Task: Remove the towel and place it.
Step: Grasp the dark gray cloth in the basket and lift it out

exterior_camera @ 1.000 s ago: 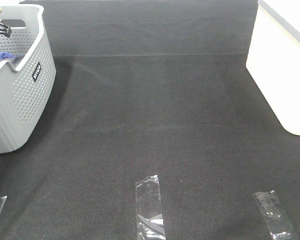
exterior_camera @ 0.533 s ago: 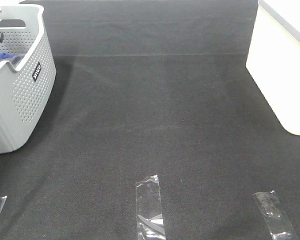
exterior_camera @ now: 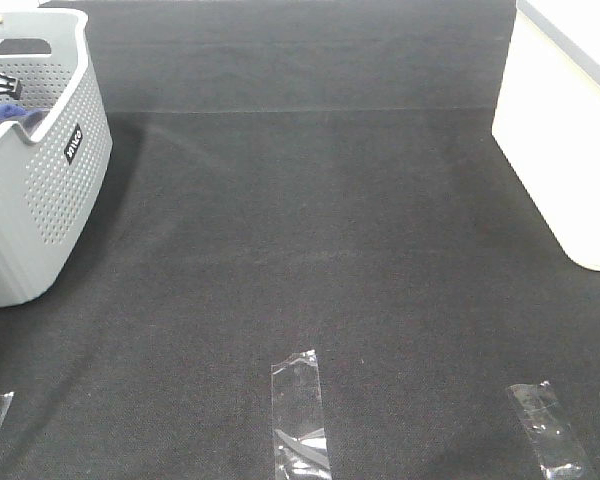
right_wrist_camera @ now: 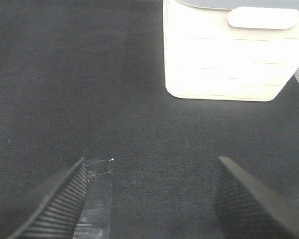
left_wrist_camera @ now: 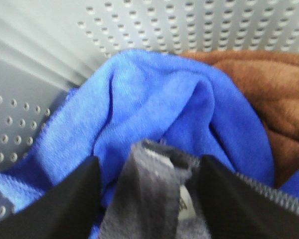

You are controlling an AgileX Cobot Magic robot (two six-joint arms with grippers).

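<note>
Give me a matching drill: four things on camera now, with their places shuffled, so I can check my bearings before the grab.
Things:
1 towel
2 blue cloth
3 brown cloth
4 white bin

Places:
A standing on the black mat, right side
B between the fingers of the left gripper
C bunched right around the towel's fold
D partly covered by the blue cloth

Pairs: 1-B, 2-C, 3-D, 4-A

1 grey perforated plastic basket (exterior_camera: 42, 200), 1 white plastic bin (exterior_camera: 560, 150), 3 clear tape strips (exterior_camera: 300, 412), 1 blue cloth (left_wrist_camera: 154, 104), 1 brown cloth (left_wrist_camera: 271, 94), 1 slate-grey towel (left_wrist_camera: 147, 204).
</note>
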